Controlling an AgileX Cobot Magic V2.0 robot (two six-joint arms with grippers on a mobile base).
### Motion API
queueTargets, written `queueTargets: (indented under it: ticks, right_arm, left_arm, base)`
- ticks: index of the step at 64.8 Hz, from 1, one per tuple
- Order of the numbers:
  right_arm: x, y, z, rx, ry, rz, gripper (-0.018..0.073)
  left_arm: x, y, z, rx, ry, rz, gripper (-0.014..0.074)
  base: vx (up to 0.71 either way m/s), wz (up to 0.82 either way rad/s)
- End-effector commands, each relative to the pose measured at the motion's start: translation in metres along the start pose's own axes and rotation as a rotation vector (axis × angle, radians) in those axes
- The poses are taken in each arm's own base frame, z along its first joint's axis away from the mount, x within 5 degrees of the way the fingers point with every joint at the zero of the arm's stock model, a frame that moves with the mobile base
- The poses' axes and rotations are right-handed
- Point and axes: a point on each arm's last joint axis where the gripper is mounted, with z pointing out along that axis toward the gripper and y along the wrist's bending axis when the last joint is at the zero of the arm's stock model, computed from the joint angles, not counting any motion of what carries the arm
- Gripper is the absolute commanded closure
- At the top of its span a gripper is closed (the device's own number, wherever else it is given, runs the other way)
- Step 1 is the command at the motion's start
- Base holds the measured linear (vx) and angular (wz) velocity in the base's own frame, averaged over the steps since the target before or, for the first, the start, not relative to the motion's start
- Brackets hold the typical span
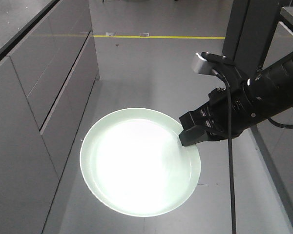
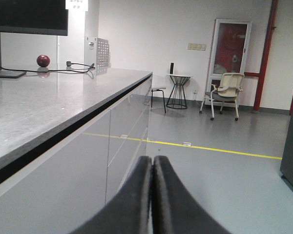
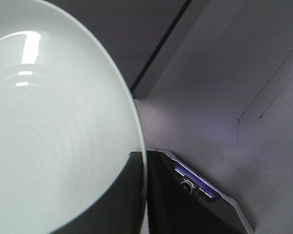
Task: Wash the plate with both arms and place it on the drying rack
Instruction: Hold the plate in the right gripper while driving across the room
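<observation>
The pale mint-green plate (image 1: 136,163) hangs in the air above the grey floor, face toward the front camera. My right gripper (image 1: 191,132) is shut on its right rim and holds it up; the black right arm (image 1: 263,92) comes in from the right. In the right wrist view the plate (image 3: 53,131) fills the left half, with its rim clamped between the dark jaws at the bottom. My left gripper (image 2: 153,163) is shut and empty, its two black fingers (image 2: 136,195) pressed together, pointing along the floor beside the counter. The drying rack is out of view.
A long grey counter with drawer fronts (image 1: 34,92) runs along the left; its top (image 2: 49,97) carries a monitor, cables and a red ball (image 2: 43,60). A dark column (image 1: 251,29) stands behind the right arm. A chair (image 2: 224,92) and small table (image 2: 178,90) stand far off.
</observation>
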Motion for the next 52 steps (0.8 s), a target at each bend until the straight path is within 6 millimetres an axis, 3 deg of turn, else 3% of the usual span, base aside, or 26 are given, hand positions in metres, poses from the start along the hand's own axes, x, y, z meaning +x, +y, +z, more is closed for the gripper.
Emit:
queueTargets:
  ticks: [1, 52]
  right_arm:
    - [-0.0051, 0.0124, -0.0177, -0.026, -0.092, -0.021, 0.0564]
    - [-0.0051, 0.0124, -0.0177, -0.026, -0.092, -0.021, 0.0564]
  left_arm:
    - [-0.0157, -0.0010, -0.0022, 0.010, -0.114, -0.011, 0.0603]
    - [-0.0157, -0.0010, -0.0022, 0.010, -0.114, -0.011, 0.0603]
  base:
    - [0.21, -0.07]
    - [0.23, -0.07]
